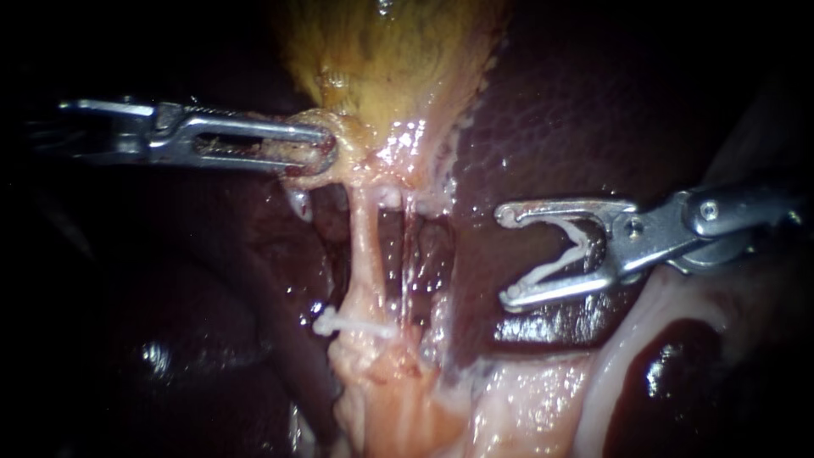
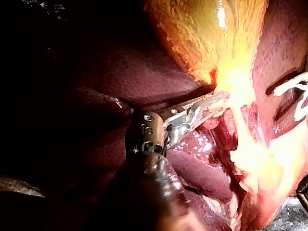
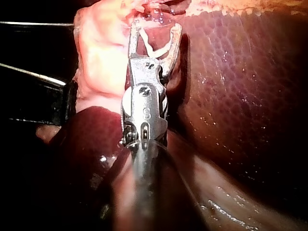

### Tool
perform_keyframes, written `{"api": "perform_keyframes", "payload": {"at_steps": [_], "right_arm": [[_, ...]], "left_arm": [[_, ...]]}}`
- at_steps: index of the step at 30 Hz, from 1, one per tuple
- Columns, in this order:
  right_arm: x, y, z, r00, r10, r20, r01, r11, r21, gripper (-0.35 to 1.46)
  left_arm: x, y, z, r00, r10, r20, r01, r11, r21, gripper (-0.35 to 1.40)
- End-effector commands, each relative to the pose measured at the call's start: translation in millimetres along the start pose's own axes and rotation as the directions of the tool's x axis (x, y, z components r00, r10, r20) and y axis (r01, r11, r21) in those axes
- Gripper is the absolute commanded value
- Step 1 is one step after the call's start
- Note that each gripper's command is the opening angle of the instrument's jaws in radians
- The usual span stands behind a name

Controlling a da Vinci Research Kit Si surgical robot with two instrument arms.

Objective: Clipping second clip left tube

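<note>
The left tube (image 1: pixel 365 250) runs pale and thin from the gallbladder (image 1: pixel 390 59) down to fatty tissue. One white clip (image 1: pixel 352 325) sits across its lower end. The right tube (image 1: pixel 409 254) is thinner and lies beside it. My left instrument (image 1: pixel 326 144) (image 2: pixel 219 100) comes in level, its jaws shut on the gallbladder's neck just above the tubes. My right instrument (image 1: pixel 507 254) (image 3: pixel 156 24) stands over the liver, right of both tubes and apart from them. Its jaws are spread wide, with an open white clip (image 1: pixel 560 259) (image 3: pixel 156 45) seated between them.
Dark red liver (image 1: pixel 577 110) (image 3: pixel 240 96) lies behind and on both sides of the tubes. Pale fatty tissue (image 1: pixel 526 399) spreads below the clipped end. In the left wrist view the clip in my right instrument (image 2: pixel 293 89) shows beyond the gallbladder's neck.
</note>
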Motion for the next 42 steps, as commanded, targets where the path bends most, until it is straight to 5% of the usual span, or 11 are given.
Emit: {"api": "perform_keyframes", "payload": {"at_steps": [1, 9, 19, 25, 34, 42], "right_arm": [[0.0, 0.0, 0.0, 1.000, 0.001, 0.000, -0.001, 1.000, -0.001, 0.49], [0.9, -0.6, 1.6, 1.000, 0.012, -0.006, -0.012, 0.999, 0.032, 0.49], [3.4, -3.5, 9.3, 0.986, 0.163, -0.045, -0.157, 0.982, 0.107, 0.49], [3.2, -2.1, 12.7, 0.979, 0.199, -0.044, -0.193, 0.976, 0.102, 0.49], [0.3, 1.0, 14.7, 0.977, 0.211, -0.041, -0.207, 0.975, 0.085, 0.49], [1.7, 1.5, 17.7, 0.975, 0.214, -0.059, -0.205, 0.971, 0.124, 0.49]], "left_arm": [[0.4, 0.2, -0.7, 1.0000, -0.002, 0.005, 0.002, 1.000, -0.009, -0.35], [2.9, 2.7, -7.6, 0.9994, -0.023, -0.025, 0.023, 1.000, 0.002, -0.35], [2.7, 3.5, -7.8, 0.9993, -0.024, -0.030, 0.024, 1.000, 0.004, -0.35], [2.6, 3.8, -7.9, 0.9992, -0.025, -0.030, 0.025, 1.000, 0.005, -0.35], [2.6, 4.1, -7.8, 0.9991, -0.025, -0.033, 0.025, 1.000, 0.010, -0.35], [2.6, 4.1, -7.6, 0.9992, -0.025, -0.032, 0.025, 1.000, 0.008, -0.35]]}}
